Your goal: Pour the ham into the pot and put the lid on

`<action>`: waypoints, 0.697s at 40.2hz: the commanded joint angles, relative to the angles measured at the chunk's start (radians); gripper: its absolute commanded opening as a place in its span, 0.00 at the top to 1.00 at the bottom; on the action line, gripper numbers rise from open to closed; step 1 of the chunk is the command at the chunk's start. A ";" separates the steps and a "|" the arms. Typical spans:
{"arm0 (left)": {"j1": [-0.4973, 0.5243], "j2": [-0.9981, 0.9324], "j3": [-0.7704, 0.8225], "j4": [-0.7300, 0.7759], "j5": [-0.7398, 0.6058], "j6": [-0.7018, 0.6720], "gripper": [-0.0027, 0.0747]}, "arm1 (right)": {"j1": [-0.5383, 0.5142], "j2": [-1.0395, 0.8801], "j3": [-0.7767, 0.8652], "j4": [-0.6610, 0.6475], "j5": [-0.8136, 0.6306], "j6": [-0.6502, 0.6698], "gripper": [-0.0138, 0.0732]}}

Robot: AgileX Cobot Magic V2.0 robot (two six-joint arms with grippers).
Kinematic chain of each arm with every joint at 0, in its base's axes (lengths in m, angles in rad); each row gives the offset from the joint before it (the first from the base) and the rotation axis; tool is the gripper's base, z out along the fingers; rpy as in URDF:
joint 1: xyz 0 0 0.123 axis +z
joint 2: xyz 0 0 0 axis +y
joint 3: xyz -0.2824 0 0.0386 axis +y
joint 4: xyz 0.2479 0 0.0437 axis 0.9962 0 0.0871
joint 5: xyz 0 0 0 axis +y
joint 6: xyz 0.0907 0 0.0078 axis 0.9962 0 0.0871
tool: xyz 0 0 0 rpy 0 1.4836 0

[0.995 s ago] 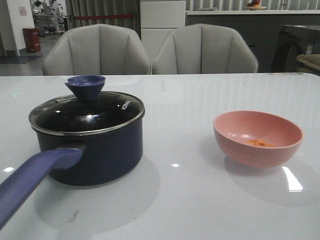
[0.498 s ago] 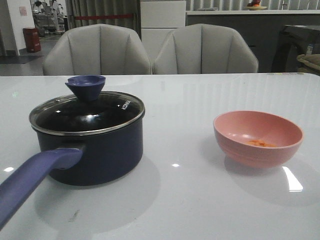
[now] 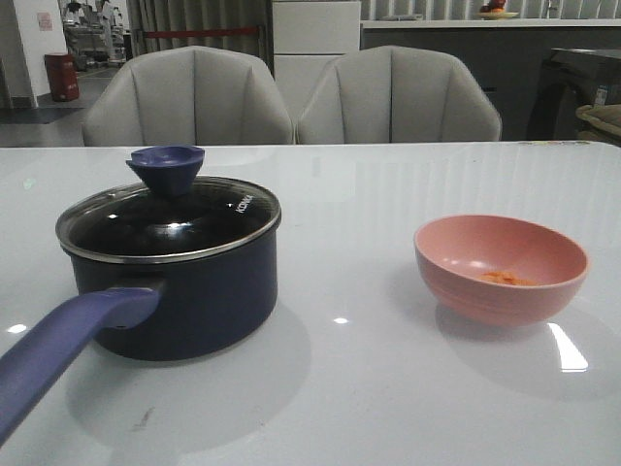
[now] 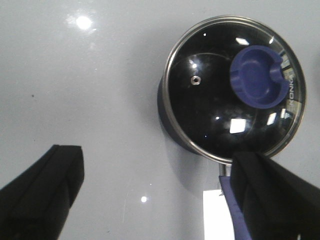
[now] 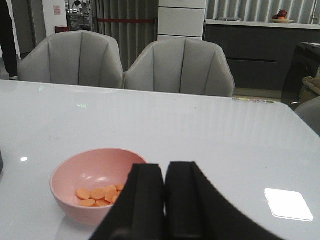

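- We had the pot point(image 3: 179, 282) sitting on the left half of the desk point(image 3: 369, 388), its long purplish handle point(image 3: 58, 349) running toward the near left corner.
- The lid point(image 3: 170, 218) was on the pot, steel rim seated all round, blue knob point(image 3: 165, 167) up top; from the left wrist camera we looked straight down on that lid point(image 4: 232, 90).
- Over on the right half stood the pink bowl point(image 3: 500, 267), well apart from the pot, upright, with the ham point(image 3: 505, 279) as a small orange patch at its bottom.
- From the right wrist camera the ham point(image 5: 97, 193) showed as flat orange pieces lying in the bowl point(image 5: 90, 182).
- Our left pincer point(image 4: 155, 195) hung above the desk with its fingers wide apart, holding nothing, one finger point(image 4: 272, 200) overlapping the handle in view.
- Our right pincer point(image 5: 165, 200) had its fingers pressed together, empty, just on the near side of the bowl.
- Two grey chairs point(image 3: 291, 97) stood behind the far edge.
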 commanded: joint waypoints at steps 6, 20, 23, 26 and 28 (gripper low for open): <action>-0.157 0.133 -0.156 0.137 0.005 -0.156 0.13 | -0.005 -0.019 0.010 -0.002 -0.075 -0.011 0.66; -0.252 0.389 -0.383 0.140 0.142 -0.280 0.13 | -0.005 -0.019 0.010 -0.002 -0.075 -0.011 0.66; -0.252 0.438 -0.424 0.138 0.187 -0.295 0.13 | -0.005 -0.019 0.010 -0.002 -0.075 -0.011 0.66; -0.252 0.476 -0.459 0.123 0.212 -0.320 0.13 | -0.005 -0.019 0.010 -0.002 -0.075 -0.011 0.66; -0.252 0.498 -0.482 0.111 0.222 -0.331 0.13 | -0.005 -0.019 0.010 -0.002 -0.075 -0.011 0.66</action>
